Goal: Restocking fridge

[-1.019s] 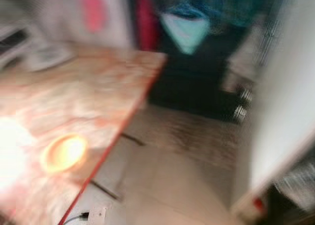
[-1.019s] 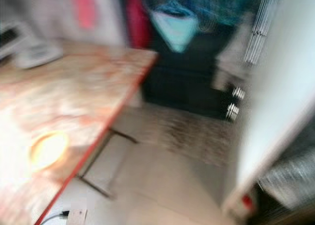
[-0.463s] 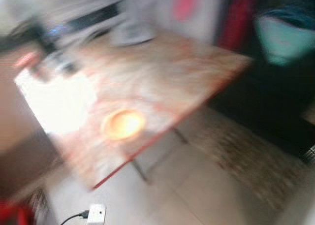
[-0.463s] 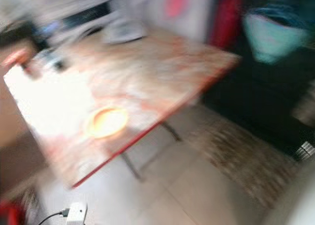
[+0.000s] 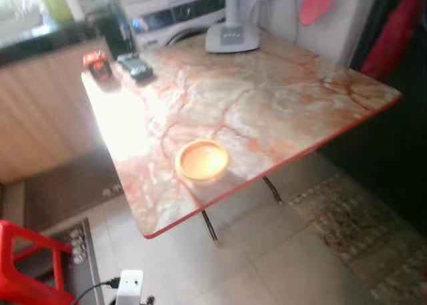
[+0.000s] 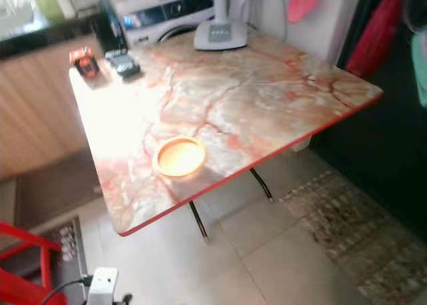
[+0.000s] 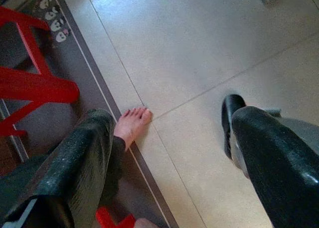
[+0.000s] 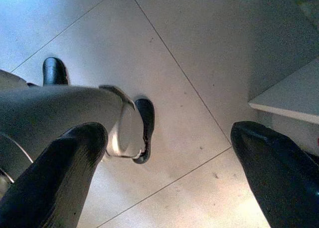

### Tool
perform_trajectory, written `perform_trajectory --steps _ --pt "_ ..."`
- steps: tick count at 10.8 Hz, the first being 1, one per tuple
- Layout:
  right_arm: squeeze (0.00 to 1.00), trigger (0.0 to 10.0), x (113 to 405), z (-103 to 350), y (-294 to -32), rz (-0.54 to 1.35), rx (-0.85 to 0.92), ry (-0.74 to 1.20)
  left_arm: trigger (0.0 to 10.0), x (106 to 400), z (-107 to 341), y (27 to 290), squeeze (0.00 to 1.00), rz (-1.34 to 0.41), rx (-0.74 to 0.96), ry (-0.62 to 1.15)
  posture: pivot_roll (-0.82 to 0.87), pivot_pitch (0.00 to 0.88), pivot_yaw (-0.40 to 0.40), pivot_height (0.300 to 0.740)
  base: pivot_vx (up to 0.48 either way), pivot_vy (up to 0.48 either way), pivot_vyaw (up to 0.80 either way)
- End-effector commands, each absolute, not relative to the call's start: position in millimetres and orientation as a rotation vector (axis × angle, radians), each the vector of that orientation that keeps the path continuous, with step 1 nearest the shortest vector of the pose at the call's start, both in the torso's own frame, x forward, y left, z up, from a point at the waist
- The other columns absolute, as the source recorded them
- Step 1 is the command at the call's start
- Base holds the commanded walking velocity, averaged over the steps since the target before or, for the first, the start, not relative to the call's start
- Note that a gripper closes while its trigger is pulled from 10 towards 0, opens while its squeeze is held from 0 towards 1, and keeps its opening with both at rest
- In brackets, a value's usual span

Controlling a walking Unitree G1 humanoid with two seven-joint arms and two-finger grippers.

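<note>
Head cam has swung left since the earlier frames: the white slab on the right edge and the teal shape are gone from the left eye view, blur has cleared, and the whole marble-pattern folding table with red edge (image 5: 287,85) now sits in frame. No object itself looks moved. A shallow round orange dish (image 5: 202,160) rests near the table's front edge; a small red toy car (image 5: 98,65) and a dark grey toy car (image 5: 135,67) sit at its far left corner, a white fan base (image 5: 231,37) at the far edge. Both arms are moving. Left gripper (image 7: 169,158) has fingers spread wide with nothing between them, pointing down at pale floor tiles (image 7: 199,53); a person's bare foot (image 7: 131,124) lies just beside its one finger, a red plastic stool (image 7: 35,83) further off past that finger. Right gripper (image 8: 169,158) is likewise spread and empty over tiles, the robot's own silver leg and black foot (image 8: 142,130) between its fingers. Can't tell where the fridge or any stock item is.
</note>
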State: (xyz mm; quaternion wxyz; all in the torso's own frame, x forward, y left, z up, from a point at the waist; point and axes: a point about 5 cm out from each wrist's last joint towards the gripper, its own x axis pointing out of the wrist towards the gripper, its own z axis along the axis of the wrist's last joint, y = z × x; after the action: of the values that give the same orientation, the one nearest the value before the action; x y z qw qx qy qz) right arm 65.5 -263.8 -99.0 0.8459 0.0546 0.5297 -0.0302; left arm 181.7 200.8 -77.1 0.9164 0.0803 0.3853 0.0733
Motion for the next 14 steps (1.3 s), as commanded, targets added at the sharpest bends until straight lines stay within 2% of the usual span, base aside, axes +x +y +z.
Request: perform_trajectory --steps 1,3,6,7,8,9,10,11,12,14 --pt "0.00 10.0 58 -101 -262 -0.043 0.112 1.146 10.0 209 -42 243 0.00 0.230 0.275 0.540 0.05 0.042 0.073 0.740 0.000 0.000 0.00" --pt "0.00 10.0 57 -101 -262 -0.035 0.103 1.150 10.0 207 -16 248 0.00 0.265 0.379 0.258 0.05 0.032 0.078 0.740 0.000 0.000 0.00" --pt "0.00 10.0 56 -100 -264 -0.031 0.100 1.152 10.0 210 26 251 0.00 0.324 0.480 -0.018 0.06 0.026 0.070 0.740 0.000 0.000 0.00" --pt "0.00 10.0 57 -100 -265 -0.039 0.099 1.149 10.0 226 59 246 0.00 0.325 0.523 -0.185 0.06 0.028 0.063 0.740 0.000 0.000 0.00" --pt "0.00 10.0 57 -100 -266 -0.047 0.101 1.145 10.0 241 83 240 0.00 0.340 0.481 -0.276 0.07 0.033 0.060 0.740 0.000 0.000 0.00" --pt "0.00 10.0 58 -99 -266 -0.060 0.110 1.138 10.0 260 112 218 0.00 0.227 0.455 -0.395 0.07 0.034 0.060 0.740 0.000 0.000 0.00" --pt "0.00 10.0 58 -99 -266 -0.068 0.115 1.135 10.0 275 121 182 0.00 0.066 0.350 -0.397 0.06 0.036 0.060 0.740 0.000 0.000 0.00" --pt "0.00 10.0 58 -99 -266 -0.073 0.117 1.133 10.0 282 123 167 0.00 0.010 0.261 -0.360 0.06 0.038 0.061 0.740 0.000 0.000 0.00" --pt "0.00 10.0 58 -99 -267 -0.090 0.130 1.126 10.0 298 131 136 0.00 -0.115 -0.056 -0.259 0.06 0.045 0.058 0.740 0.000 0.000 0.00" --pt "0.00 10.0 57 -100 -266 -0.091 0.130 1.127 10.0 310 145 129 0.00 -0.143 -0.219 -0.269 0.05 0.049 0.062 0.740 0.000 0.000 0.00"
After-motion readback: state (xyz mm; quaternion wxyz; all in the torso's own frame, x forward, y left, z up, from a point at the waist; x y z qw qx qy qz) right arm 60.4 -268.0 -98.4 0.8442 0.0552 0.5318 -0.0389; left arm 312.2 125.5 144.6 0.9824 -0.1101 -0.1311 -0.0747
